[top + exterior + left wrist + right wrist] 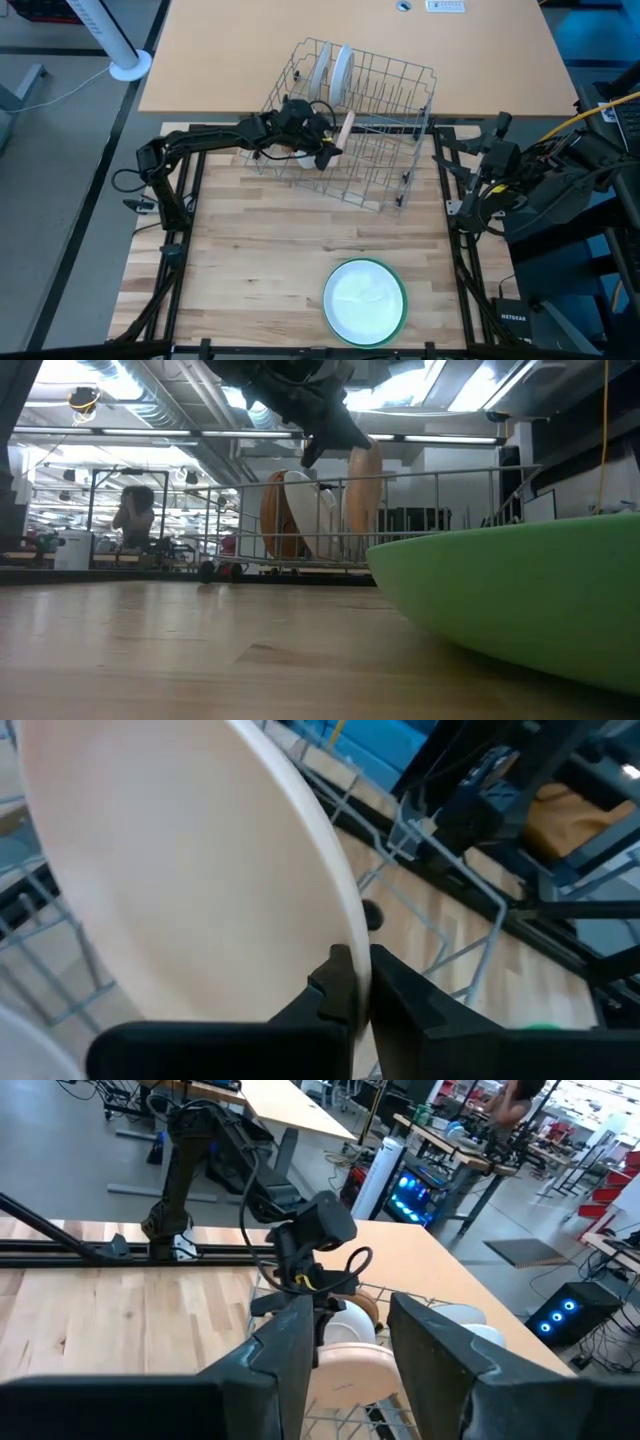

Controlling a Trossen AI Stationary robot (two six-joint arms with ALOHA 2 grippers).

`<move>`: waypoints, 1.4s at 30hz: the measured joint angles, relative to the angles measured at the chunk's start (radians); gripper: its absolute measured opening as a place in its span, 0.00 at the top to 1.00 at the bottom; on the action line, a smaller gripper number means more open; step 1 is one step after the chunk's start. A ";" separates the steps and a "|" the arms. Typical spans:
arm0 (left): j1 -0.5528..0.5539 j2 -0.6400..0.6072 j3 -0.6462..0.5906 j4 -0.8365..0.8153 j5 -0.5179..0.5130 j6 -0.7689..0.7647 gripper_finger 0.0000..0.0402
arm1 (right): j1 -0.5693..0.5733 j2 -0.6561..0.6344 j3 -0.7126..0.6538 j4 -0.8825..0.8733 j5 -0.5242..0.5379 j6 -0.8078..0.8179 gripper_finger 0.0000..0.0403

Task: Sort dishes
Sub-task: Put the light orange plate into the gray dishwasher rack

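Note:
My left gripper (328, 143) is over the grey wire rack (385, 95) at the table's far side, shut on a tan plate (345, 130) that stands on edge inside the rack. The plate shows cream in the left wrist view (180, 870). Two white plates (332, 70) stand on edge in the rack's far part. In the low view a brown plate (272, 515) and a white plate (300, 510) stand in the rack beside the tan one (365, 490). My right gripper (345, 1350) is open and empty at the table's right edge. My left gripper pinches the tan plate's rim (358, 955) between its two fingers (338, 988), one finger on each face. The fingers come slanting down from the table's left side (330, 432) at the plate's upper rim. The plate stands upright, its lower part down inside the rack.
A large light green plate (398, 278) with a white plate (365, 300) lying in it sits near the table's front edge, right of the middle; it fills the low view's right foreground (520, 590). A person (135, 515) is in the room far behind.

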 joint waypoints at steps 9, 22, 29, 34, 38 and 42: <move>-0.001 -0.001 0.000 -0.043 -0.045 0.026 0.96 | 0.000 0.000 0.000 0.000 0.000 0.001 0.66; -0.001 -0.001 0.000 -0.076 -0.142 0.037 0.95 | 0.000 0.002 0.000 0.000 -0.020 0.003 0.66; -0.001 -0.001 0.000 -0.078 -0.146 0.057 0.95 | 0.000 0.002 0.000 0.000 -0.035 0.003 0.66; 0.001 -0.002 0.000 -0.085 -0.169 0.088 0.86 | 0.000 0.002 0.000 0.000 -0.035 0.003 0.66; 0.001 -0.002 0.000 -0.084 -0.179 0.137 0.74 | 0.000 0.002 0.000 0.000 -0.035 0.003 0.66; 0.000 -0.002 0.000 -0.078 -0.175 0.192 0.67 | 0.000 0.002 0.000 0.000 -0.035 0.003 0.66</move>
